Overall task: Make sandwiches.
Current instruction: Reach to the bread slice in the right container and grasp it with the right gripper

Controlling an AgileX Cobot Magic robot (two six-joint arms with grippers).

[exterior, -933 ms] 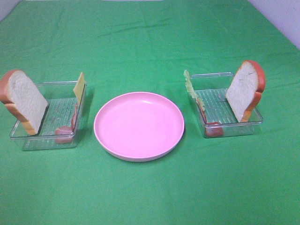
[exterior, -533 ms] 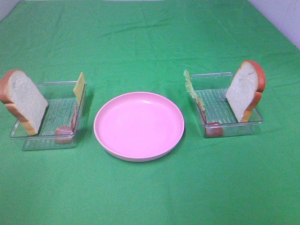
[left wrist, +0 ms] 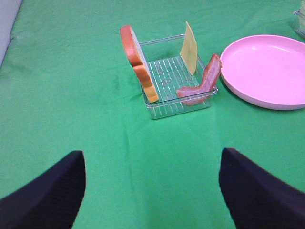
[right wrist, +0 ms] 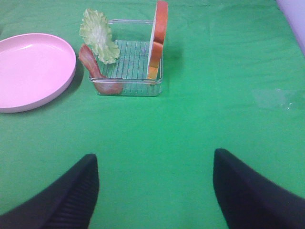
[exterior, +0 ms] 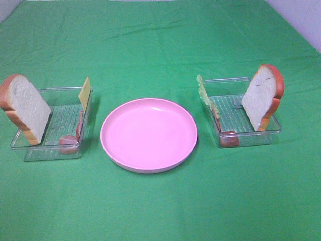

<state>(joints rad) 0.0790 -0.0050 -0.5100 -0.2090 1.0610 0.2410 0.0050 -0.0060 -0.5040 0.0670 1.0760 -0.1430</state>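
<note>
Left claw (left wrist: 152,153): jaws spread wide, nothing between them, only green tabletop (exterior: 150,45) under it. Right claw (right wrist: 155,155): same, wide open, holding nothing.

The sandwich parts sit split over two clear trays, with the pink plate (exterior: 148,134) between them on the tabletop.

Left tray (exterior: 30,150):
- The left bread slice (exterior: 27,108) stands on edge, tilted, leaning on the tray's outer wall with its top well over the rim.
- The cheese square (exterior: 85,93) stands upright against the wall on the plate side.
- The left ham strip (exterior: 67,142) leans along that same wall, its lower end curled in the near corner.

Right tray (exterior: 251,140):
- The right bread slice (exterior: 262,95) stands on edge and leans on the outer wall.
- The lettuce (exterior: 202,90) stands at the far corner on the plate side, poking above the rim.
- The right ham strip (exterior: 228,138) runs along the plate-side wall, its end in the near corner.

Both trays sit just beside the plate; I can't tell if they touch it. In my wrist views each claw is well apart from its tray. The parts are separate, none stacked.
</note>
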